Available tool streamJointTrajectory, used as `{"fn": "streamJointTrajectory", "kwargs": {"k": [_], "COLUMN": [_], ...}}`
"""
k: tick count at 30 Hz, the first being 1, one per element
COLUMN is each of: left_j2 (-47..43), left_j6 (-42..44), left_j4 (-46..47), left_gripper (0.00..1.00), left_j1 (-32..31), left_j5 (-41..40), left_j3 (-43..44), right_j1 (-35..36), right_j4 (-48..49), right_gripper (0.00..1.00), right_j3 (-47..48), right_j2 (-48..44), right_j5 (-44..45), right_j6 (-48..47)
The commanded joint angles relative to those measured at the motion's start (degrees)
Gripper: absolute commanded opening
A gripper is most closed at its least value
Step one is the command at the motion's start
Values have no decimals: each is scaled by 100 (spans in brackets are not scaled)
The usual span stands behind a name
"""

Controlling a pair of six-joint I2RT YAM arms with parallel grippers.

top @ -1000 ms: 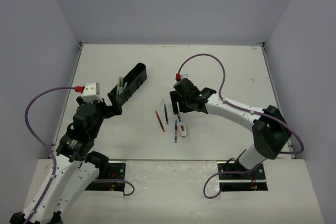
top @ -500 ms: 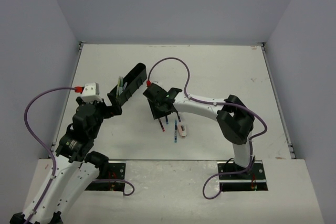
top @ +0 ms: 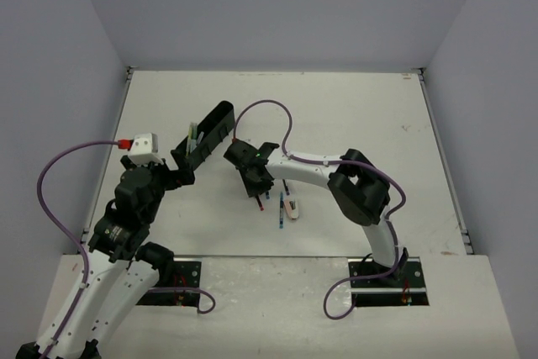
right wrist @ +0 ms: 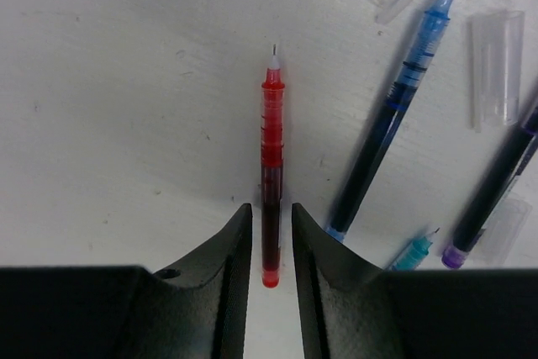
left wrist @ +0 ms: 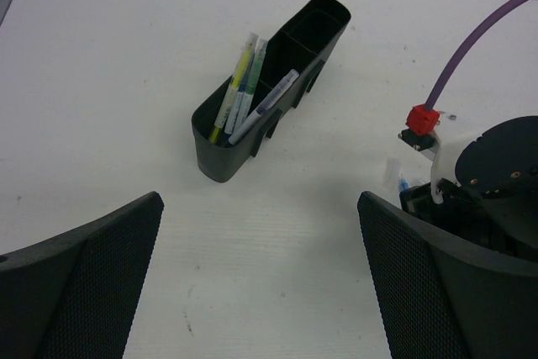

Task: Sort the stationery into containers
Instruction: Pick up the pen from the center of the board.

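Note:
A red pen (right wrist: 271, 149) lies on the table with its tip pointing away. My right gripper (right wrist: 271, 212) straddles its rear end, jaws narrowed to a thin gap on each side and not touching it. Beside it lie a blue pen (right wrist: 395, 115), a dark pen (right wrist: 496, 182) and a teal pen (right wrist: 412, 251). From above, the right gripper (top: 255, 184) hides most of these pens. The black tray (left wrist: 220, 157) holds four pens (left wrist: 244, 90) in its near compartment. My left gripper (left wrist: 261, 241) is wide open and empty, just short of the tray (top: 220, 119).
A pinkish-white eraser (top: 292, 207) and a blue pen (top: 281, 212) lie just right of the right gripper. Two clear pen caps (right wrist: 496, 65) rest near the blue pen. The right arm's purple cable (top: 269, 111) arcs over the tray's far end.
My right arm swung left from the pens' far side and came down over the red pen, its jaws narrowing around it. The left arm stayed still and open.

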Motion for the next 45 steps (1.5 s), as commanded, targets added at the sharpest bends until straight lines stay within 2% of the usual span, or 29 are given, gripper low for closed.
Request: {"fn": "streamJointTrajectory", "kwargs": {"k": [1, 7, 10, 13, 16, 19, 22, 24, 27, 30, 37, 42, 45], "left_j2": [-47, -56, -87, -111, -118, -118, -98, -56, 66, 232, 623, 896, 1311], "left_j6": [-32, -23, -23, -21, -6, 26, 76, 139, 278, 408, 478, 529, 511], "left_j4": [70, 69, 70, 76, 86, 115, 169, 189, 305, 373, 499, 660, 748], "left_gripper": [100, 100, 100, 100, 100, 100, 100, 100, 100, 100, 100, 100, 100], "left_j1": [44, 44, 44, 44, 44, 39, 35, 35, 35, 35, 44, 44, 74], "left_j5": [-9, -8, -2, 21, 59, 170, 307, 454, 824, 1227, 1639, 1901, 2235], "left_j3": [130, 135, 127, 124, 117, 93, 89, 82, 70, 131, 142, 153, 237], "right_j1": [42, 59, 122, 167, 182, 192, 150, 35, -517, -1183, -1678, -1815, -1846], "right_j4": [-134, -96, -142, 64, 710, 1290, 1652, 1768, 2041, 2414, 2726, 2772, 3134], "right_gripper": [25, 14, 5, 0, 0, 0, 0, 0, 0, 0, 0, 0, 0], "right_j3": [309, 163, 95, -89, -443, -1053, -1717, -2048, -2475, -3057, -3651, -4105, -4558], "right_j2": [251, 389, 389, 135, -456, -1534, -2683, -3123, -3902, -4637, -5638, -6157, -6463], "right_j5": [-108, -230, -199, -389, -781, -929, -780, -504, -702, -1375, -1546, -1187, -619], "right_j6": [-28, 135, 261, 291, 260, 163, -35, -133, -312, -471, -885, -1111, -1107]}}
